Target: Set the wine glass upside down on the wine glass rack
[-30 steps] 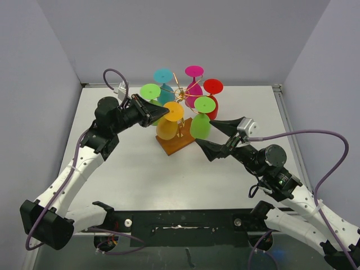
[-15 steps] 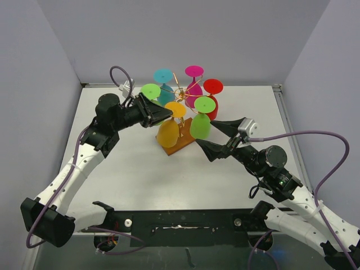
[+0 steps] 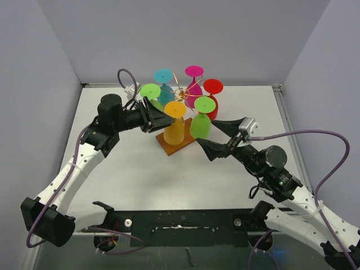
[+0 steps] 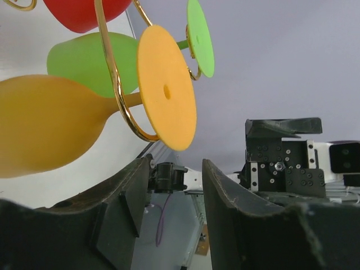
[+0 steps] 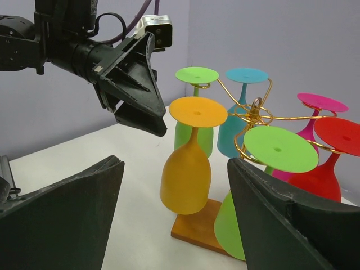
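The orange wine glass (image 3: 174, 133) hangs upside down on the wine glass rack (image 3: 180, 92), its foot (image 3: 175, 109) resting on a gold wire arm. In the left wrist view the gold wire (image 4: 115, 84) curves round its stem beside the foot (image 4: 166, 93). My left gripper (image 3: 163, 116) is open and empty, just left of the orange foot and apart from it. My right gripper (image 3: 208, 134) is open and empty, right of the rack, facing the orange glass (image 5: 187, 169). The rack's wooden base (image 5: 197, 229) lies under the glasses.
Several other glasses hang upside down on the rack: two green (image 3: 149, 91) (image 3: 201, 125), a cyan (image 3: 163, 76), a magenta (image 3: 194, 71) and a red (image 3: 213, 86). Grey walls enclose the white table (image 3: 135, 169) on three sides.
The orange glass's bowl has swung right and hangs straighter under its foot. My left wrist has shifted slightly right. The right arm has not moved.
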Robot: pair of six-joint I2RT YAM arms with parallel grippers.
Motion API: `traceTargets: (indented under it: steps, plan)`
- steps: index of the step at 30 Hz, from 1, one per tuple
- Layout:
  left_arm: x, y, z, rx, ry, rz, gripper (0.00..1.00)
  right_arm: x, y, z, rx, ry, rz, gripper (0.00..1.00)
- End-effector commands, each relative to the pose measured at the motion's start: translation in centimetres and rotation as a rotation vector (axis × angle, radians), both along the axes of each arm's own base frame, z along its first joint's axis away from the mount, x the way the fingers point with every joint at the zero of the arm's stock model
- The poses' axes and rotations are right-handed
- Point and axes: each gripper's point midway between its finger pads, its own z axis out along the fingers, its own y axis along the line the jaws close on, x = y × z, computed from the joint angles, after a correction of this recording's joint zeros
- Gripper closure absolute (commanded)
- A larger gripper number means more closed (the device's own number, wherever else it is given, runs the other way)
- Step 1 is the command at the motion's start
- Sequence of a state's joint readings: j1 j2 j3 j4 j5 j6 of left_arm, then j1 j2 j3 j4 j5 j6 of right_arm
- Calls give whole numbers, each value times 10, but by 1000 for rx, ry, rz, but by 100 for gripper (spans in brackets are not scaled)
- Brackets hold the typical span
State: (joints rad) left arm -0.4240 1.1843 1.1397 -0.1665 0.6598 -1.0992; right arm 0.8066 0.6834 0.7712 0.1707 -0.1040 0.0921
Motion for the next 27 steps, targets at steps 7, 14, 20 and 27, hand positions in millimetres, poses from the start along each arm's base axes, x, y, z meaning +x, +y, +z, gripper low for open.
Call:
traceTargets:
  steps: [7, 14, 20, 27]
  plan:
    - [-34, 20, 9, 134, -290, -94, 52, 27, -41, -19, 104, 270, -279, 23]
    - [-12, 85, -10, 397, -427, 280, 40, 29, -131, -53, 254, 495, -706, 22]
    - [-16, 139, -1, 578, -539, 486, 38, 4, -194, -51, 342, 507, -889, 20]
    - [-31, 183, 29, 638, -617, 683, 38, -16, -232, -36, 360, 490, -991, 19]
